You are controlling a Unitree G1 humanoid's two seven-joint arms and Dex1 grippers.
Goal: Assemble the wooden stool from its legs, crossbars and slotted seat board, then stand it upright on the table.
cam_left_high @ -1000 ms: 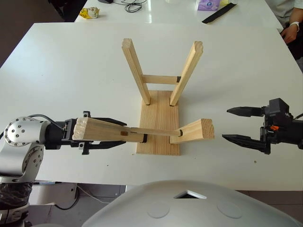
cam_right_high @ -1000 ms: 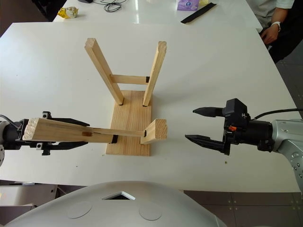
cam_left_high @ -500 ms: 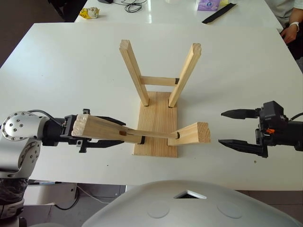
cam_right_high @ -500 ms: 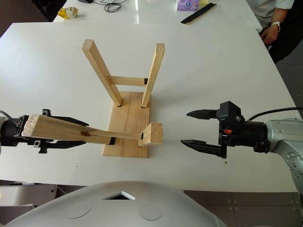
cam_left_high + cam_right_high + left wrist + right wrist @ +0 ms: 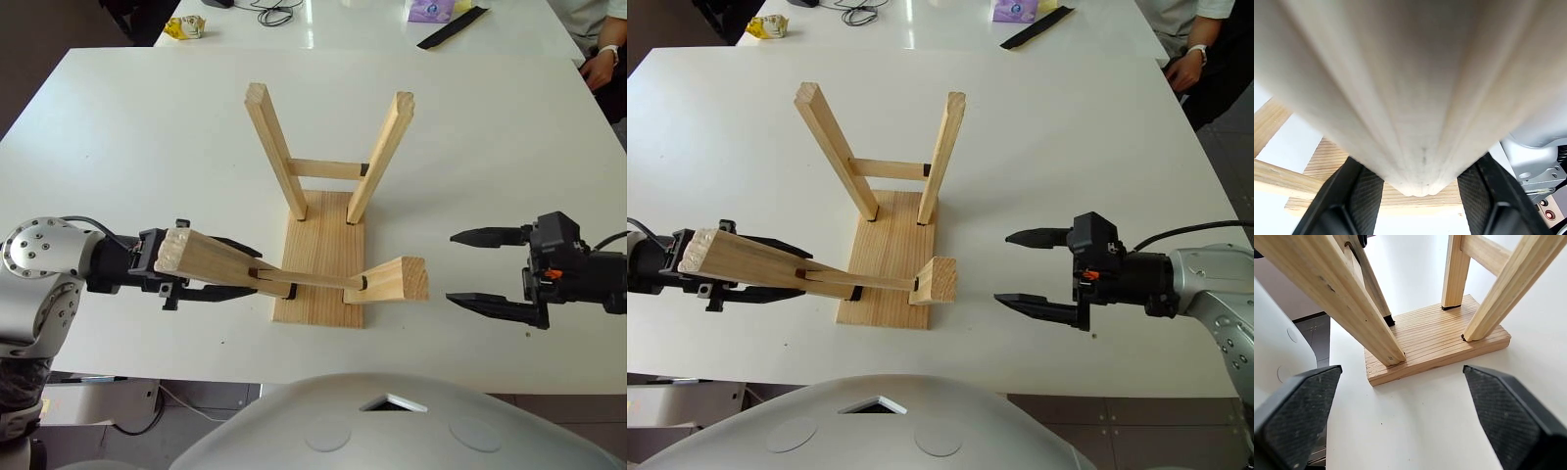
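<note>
Left end effector (image 5: 245,284): grips near-left leg (image 5: 206,259).
Right end effector (image 5: 452,266): open, right of board (image 5: 323,245), apart.
Board: flat on counter (image 5: 147,147), far legs (image 5: 274,147) standing in it.

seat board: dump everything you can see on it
The seat board is a pale wooden rectangular plank with lengthwise grain, lying flat on the white table, long axis pointing away from the robot. The far leg pair stands in dark slots at its far end, splayed and joined by a crossbar. The near leg pair meets its near end, leaning toward the robot, one leg clamped in the left gripper. The open right gripper is off to its right, not touching.
</note>
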